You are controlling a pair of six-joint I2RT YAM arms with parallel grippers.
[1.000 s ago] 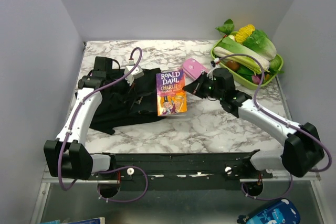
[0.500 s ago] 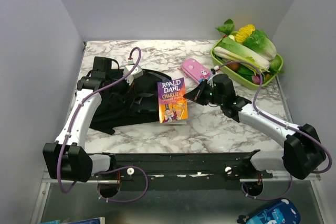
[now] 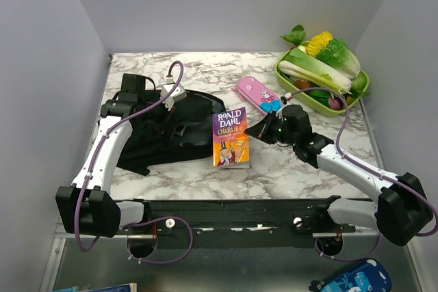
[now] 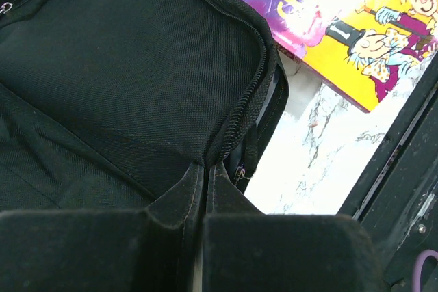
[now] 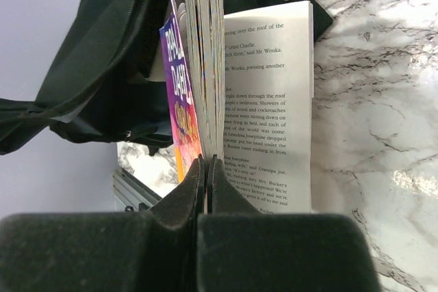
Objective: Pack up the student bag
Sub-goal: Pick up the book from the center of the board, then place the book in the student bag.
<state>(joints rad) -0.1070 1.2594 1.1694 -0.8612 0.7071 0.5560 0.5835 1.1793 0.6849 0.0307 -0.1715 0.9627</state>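
Right gripper (image 3: 252, 130), top view: jaws shut on the 3 o'clock edge of the book (image 3: 230, 136), which is held up near table centre. Student bag (image 3: 164, 128) is held up by the left gripper at 9 o'clock of the book, its mouth just beside it. Pink pencil case (image 3: 256, 93) sits at 1 o'clock of the book, green tray (image 3: 358, 91) further out at 2 o'clock; neither is packed yet.

Left wrist view: left gripper (image 4: 205, 169) is pinched closed on the bag's zip lip, holding a fold of fabric. Opening looks narrow, and the book's corner shows at 1 o'clock, outside the bag. Risk: if that fold slips out, the mouth prob. drops shut and the book meets closed fabric.

Right wrist view: fingers clamp the front cover together with a wad of pages. The front cover peels off toward 11 o'clock and one page hangs flopped open at 3 o'clock above the marble table (image 5: 373, 135). Risks, as I judge them: pages may tear or slide out since the spine isn't gripped, and the splayed cover or loose page could snag on the zip edge and fold back when pushed in. Approach angle needs care.
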